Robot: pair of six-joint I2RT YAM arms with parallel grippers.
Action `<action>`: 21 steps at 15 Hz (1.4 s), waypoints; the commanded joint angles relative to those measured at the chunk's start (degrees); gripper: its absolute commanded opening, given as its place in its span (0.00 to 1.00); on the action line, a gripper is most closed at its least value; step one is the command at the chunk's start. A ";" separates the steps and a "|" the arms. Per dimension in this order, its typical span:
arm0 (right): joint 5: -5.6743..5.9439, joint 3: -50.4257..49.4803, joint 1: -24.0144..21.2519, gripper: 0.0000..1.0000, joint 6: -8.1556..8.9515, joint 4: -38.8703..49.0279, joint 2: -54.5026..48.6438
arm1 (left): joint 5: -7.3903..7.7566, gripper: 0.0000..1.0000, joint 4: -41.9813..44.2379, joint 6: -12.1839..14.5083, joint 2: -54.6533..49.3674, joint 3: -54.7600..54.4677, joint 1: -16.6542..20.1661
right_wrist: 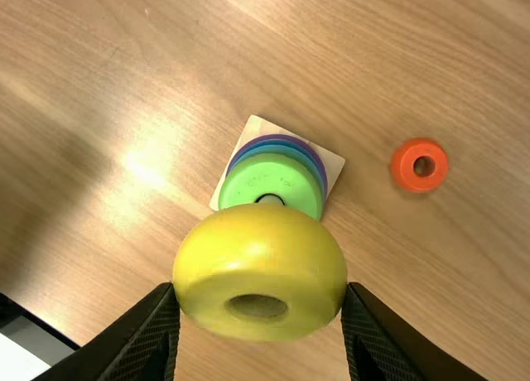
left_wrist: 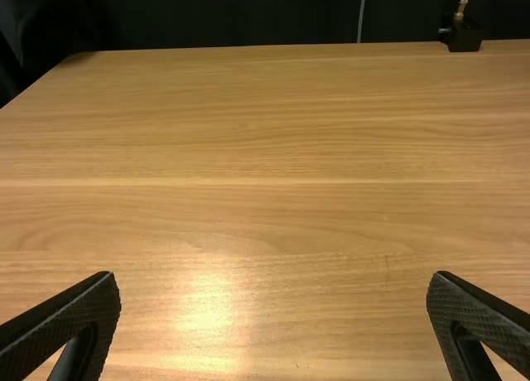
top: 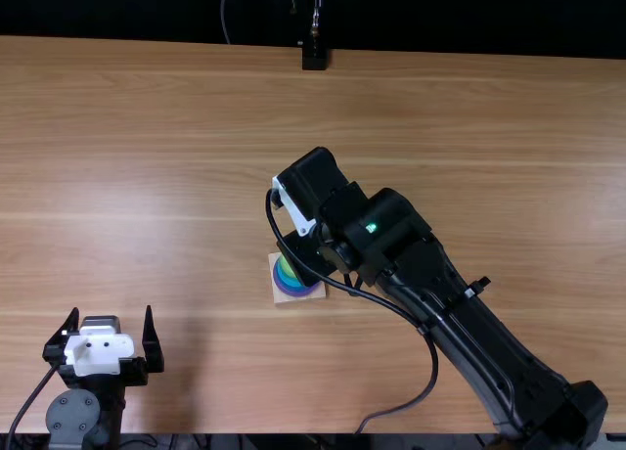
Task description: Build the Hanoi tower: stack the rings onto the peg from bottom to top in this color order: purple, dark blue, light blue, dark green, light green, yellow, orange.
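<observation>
Wooden table below, the right gripper holds the yellow ring, partly hiding what seems the peg; left gripper wide.

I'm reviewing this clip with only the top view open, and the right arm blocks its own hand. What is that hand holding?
Observer: In the right wrist view, the right hand holds the yellow ring between its fingers.
Operator: Where's the orange ring, then? I can't find it.
Observer: The orange ring lies loose on the table, hole up, apart from the wooden base.
Operator: And is the yellow one on the peg?
Observer: No; the peg's tip shows in the hole of the green ring, with the yellow ring held nearer the camera.
</observation>
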 commanded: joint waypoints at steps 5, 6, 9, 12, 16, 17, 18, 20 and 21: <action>-1.26 -0.92 -0.16 0.00 0.26 0.02 1.06 | -0.03 1.00 -4.57 0.27 -0.67 -5.93 0.48; -1.26 -0.74 -0.07 0.00 0.15 0.13 1.06 | -0.03 1.00 -4.57 0.27 -0.67 -5.93 0.48; -0.63 -0.48 -0.07 0.14 0.37 1.81 1.15 | -0.03 1.00 -4.57 0.27 -0.67 -5.93 0.48; 2.64 -1.27 -0.07 1.00 0.05 3.71 1.06 | -0.03 1.00 -4.57 0.27 -0.67 -5.93 0.48; 4.12 -1.27 -0.16 1.00 -0.27 3.40 0.89 | -0.03 1.00 -4.57 0.27 -0.67 -5.93 0.48; 4.12 -1.09 -0.16 1.00 -0.06 3.92 0.89 | -0.03 1.00 -4.57 0.27 -0.67 -5.93 0.48; 3.91 -0.57 -0.16 1.00 0.26 4.03 0.80 | -0.03 1.00 -4.57 0.27 -0.67 -5.93 0.48; 3.91 -0.48 -0.24 1.00 0.37 4.98 0.71 | -0.03 1.00 -4.57 0.27 -0.67 -5.93 0.48; 3.91 -0.57 -0.33 1.00 0.47 6.35 0.71 | -0.03 1.00 -4.57 0.27 -0.67 -5.93 0.48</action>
